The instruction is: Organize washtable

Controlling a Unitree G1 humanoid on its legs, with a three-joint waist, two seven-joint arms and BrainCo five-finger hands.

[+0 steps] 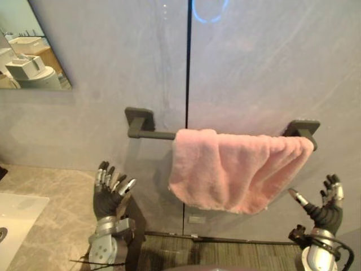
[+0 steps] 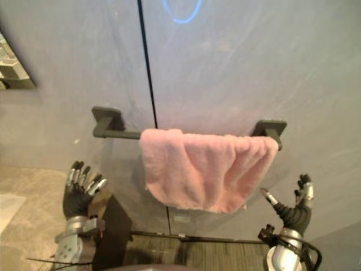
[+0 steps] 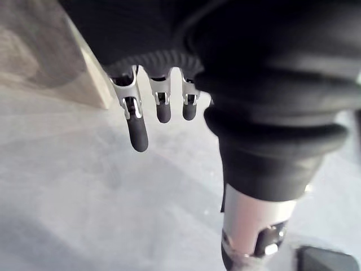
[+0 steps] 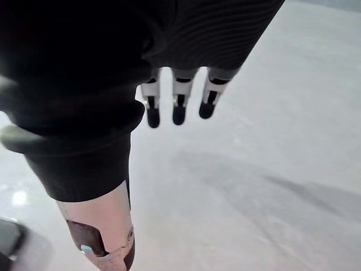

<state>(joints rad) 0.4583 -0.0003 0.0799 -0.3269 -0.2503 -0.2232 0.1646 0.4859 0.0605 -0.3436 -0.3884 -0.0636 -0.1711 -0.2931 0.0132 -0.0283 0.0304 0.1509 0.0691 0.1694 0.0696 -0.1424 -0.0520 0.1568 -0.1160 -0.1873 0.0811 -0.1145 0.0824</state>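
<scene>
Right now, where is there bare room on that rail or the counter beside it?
The rail is bare between its left bracket and the pink towel; the towel crowds the rest. The counter is bare between the sink and the left hand.

Left hand (image 1: 105, 202) & right hand (image 1: 326, 214): silver fingers (image 3: 138, 132) w/ dark tips, blk ribbed covers (image 3: 271, 113).

A plain pink towel (image 1: 237, 169) is seen between the fingers of the left hand (image 1: 105, 199) and right hand (image 1: 326, 212), on a dark grey bar (image 1: 155, 135). The wall (image 1: 101, 56) is veined grey.
</scene>
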